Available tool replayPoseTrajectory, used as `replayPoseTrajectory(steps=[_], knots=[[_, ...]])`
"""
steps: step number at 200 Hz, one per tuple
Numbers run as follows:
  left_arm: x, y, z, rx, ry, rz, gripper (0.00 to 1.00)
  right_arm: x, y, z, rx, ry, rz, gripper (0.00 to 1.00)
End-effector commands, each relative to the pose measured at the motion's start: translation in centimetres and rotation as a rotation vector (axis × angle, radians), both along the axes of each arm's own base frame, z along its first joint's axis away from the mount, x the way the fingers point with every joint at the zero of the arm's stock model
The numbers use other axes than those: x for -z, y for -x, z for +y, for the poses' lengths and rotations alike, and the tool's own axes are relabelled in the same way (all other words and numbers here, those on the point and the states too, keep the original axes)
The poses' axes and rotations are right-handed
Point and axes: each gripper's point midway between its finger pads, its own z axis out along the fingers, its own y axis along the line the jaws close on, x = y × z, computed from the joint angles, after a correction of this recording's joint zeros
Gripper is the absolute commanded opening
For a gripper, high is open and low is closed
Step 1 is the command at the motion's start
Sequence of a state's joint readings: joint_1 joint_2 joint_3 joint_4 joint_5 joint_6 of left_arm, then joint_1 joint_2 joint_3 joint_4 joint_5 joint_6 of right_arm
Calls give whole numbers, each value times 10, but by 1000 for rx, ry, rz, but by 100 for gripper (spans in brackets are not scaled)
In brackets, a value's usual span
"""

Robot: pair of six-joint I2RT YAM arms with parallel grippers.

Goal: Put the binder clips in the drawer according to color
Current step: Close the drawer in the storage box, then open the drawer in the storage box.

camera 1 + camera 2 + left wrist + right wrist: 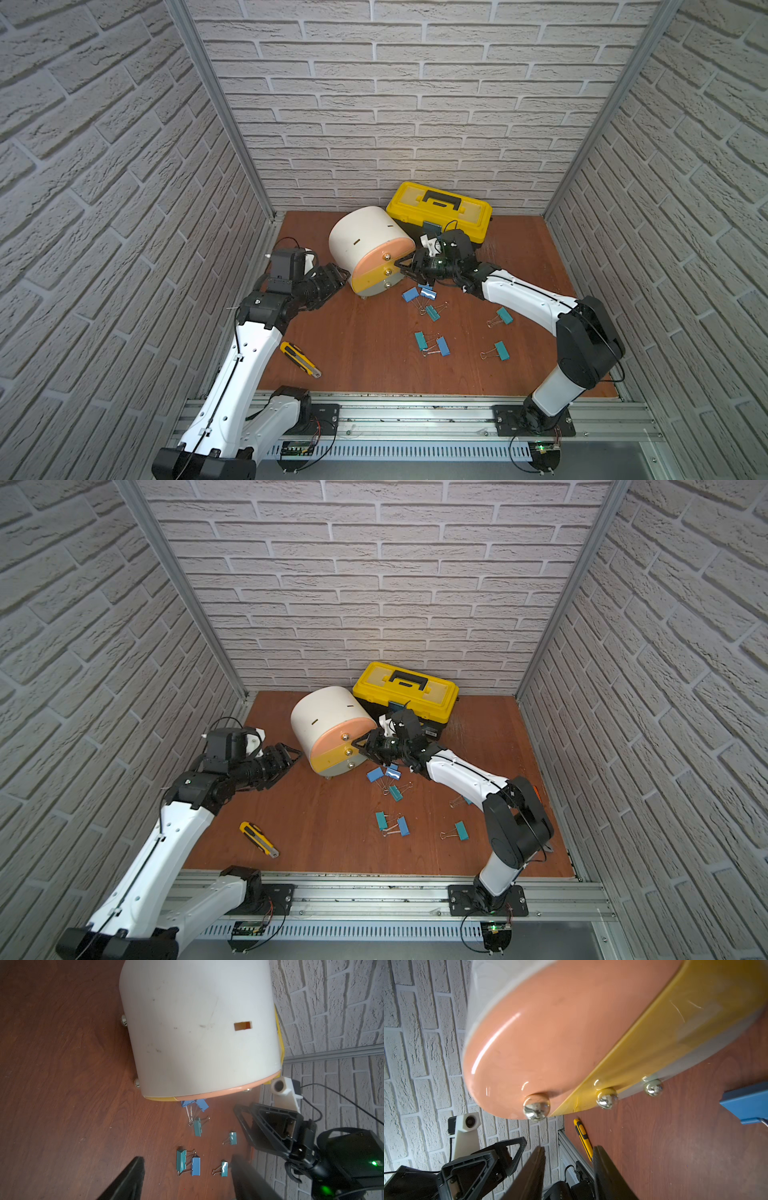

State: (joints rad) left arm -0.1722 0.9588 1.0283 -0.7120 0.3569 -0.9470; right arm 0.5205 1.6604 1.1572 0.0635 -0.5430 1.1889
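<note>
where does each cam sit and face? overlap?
Top views: high over the front rail, looking down at the table; both arms, left gripper, right gripper show.
Left wrist: on left arm, faces the drawer's white side and binder clips; own fingers show.
Right wrist: on right arm, faces the drawer's knobs; own fingers show.
Shared: all see the drawer; wrist views see each other's gripper.

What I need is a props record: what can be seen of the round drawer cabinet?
The drawer cabinet is a white, plastic-looking drum with slots in its shell and metal feet. Its front stacks three shut drawers, peach, yellow and grey, each with a metal knob. It stands on the table before the yellow toolbox; the right claw, open, is near the knobs, apparently not touching.
</note>
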Motion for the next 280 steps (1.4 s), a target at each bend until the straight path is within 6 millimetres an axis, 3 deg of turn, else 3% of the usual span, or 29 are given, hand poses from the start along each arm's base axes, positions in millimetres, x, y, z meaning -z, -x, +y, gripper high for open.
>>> replayPoseTrajectory(steps=[1,61,107,280], knots=[[-2,6,3,-12,3,-11,70,-4,2,-5,15,7,-54,41],[6,19,7,-23,0,4,71,20,2,4,30,-3,-65,48],[12,24,9,-33,0,16,70,25,-5,17,44,-58,-115,52],[13,21,9,-32,-12,38,70,40,-24,35,93,-178,-138,47]])
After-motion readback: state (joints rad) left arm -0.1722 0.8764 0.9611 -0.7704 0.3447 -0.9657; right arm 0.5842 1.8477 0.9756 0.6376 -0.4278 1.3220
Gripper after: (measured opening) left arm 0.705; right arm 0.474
